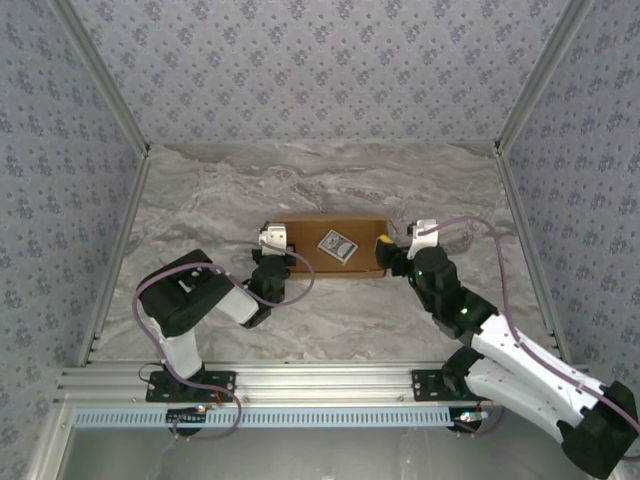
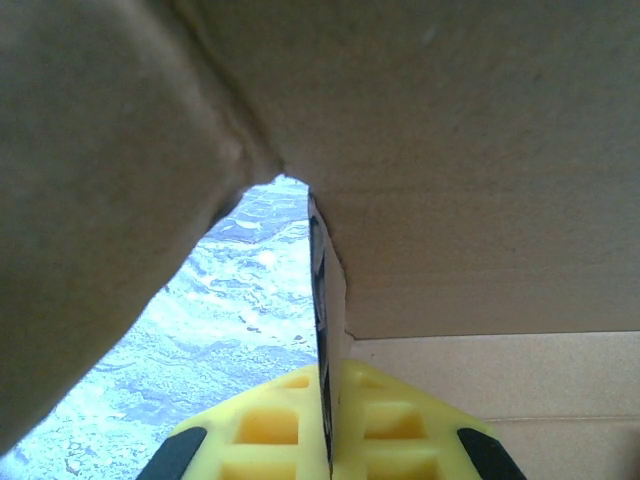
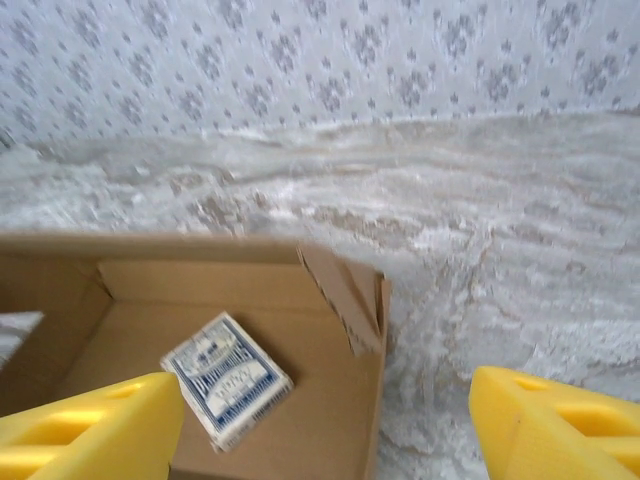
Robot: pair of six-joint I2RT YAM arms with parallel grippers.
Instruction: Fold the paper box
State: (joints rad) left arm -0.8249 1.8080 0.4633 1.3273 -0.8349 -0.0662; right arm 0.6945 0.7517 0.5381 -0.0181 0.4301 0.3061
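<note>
Paper box [image 1: 305, 252] lay open in the middle of the counter [image 1: 300, 180], a small blue-and-white card pack [image 3: 227, 380] flat on its floor. Left hand [image 2: 327, 425] was at the box's left end, yellow fingers [image 2: 265, 430] pressed together, clamped on a thin cardboard wall of it. Right hand [image 3: 325, 425] hung at the right end, spread wide and holding nothing, one finger over the box floor, the other over the counter.

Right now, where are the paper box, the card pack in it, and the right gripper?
paper box [image 1: 310, 235], top external view, bare inner floor.
card pack [image 3: 227, 378], right wrist view, printed face.
right gripper [image 3: 325, 405], right wrist view, midway between open fingertips.
</note>
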